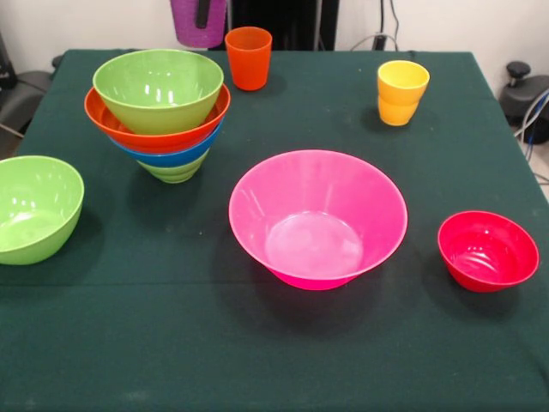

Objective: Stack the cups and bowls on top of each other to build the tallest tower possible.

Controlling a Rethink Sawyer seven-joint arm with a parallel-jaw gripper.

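Bowls first, biggest down: the pink bowl (pixel 317 219) sits mid-desk, and I'll place everything else from it. Up and left of it stands the tower (pixel 161 116), four bowls nested: a lime green bowl at the bottom, blue, then orange, and another lime green bowl (pixel 159 88) open on top. Far left of the pink bowl, at the desk's (pixel 274 360) edge, rests a third green bowl (pixel 34 206), on its own. Right of the pink bowl and just a touch nearer us lies the small red bowl (pixel 487 251).

Cups now: the orange cup (pixel 249 57) stands beyond the pink bowl, just right of the tower's top. The yellow cup (pixel 401 92) is beyond and to the right, well apart from the rest.

Up at the top edge hangs the purple cup (pixel 199 23), clear of the desk, with a dark finger of the claw (pixel 203 12) down its front. It looks clamped on that cup.

Here's the key relation: the tower's open top lies below the hanging cup and a little left. I reckon the next move calls for lining up over that top bowl, then lowering. Off-centre, the cup could tip.
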